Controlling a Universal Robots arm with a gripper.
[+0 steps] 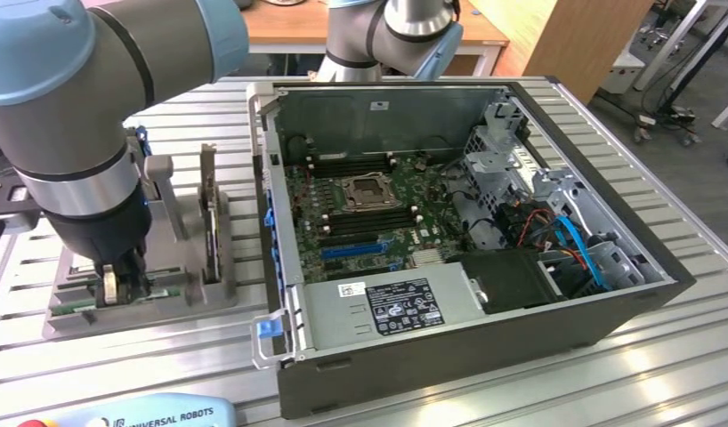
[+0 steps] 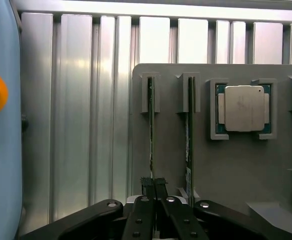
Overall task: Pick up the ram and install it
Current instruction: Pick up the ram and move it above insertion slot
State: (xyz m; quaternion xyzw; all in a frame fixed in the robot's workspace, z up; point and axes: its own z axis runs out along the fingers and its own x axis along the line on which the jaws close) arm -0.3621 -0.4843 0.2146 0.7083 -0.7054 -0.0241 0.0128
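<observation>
One ram (image 2: 151, 135) on edge in holder (image 2: 236, 165) slot, long axis running straight away from tool (image 2: 153, 184), which pinches its middle; holder sits 9 o'clock from PC case (image 1: 459, 365), exterior view.

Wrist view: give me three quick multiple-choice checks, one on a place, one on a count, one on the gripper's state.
1. Where is the square silver processor chip?
A. in a recess of the grey holder tray
B. in the computer's socket
C. on the bare table

2. How many thin green ram sticks stand in the tray's slots?
A. one
B. two
C. four

3. The gripper is:
A. wide open
B. shut on a ram stick
C. shut on the chip

Answers:
1 A, the tray frames it beside the slots.
2 B, two sticks stand edge-on in neighbouring slots.
3 B, its fingertips meet on the stick farther from the chip.
</observation>
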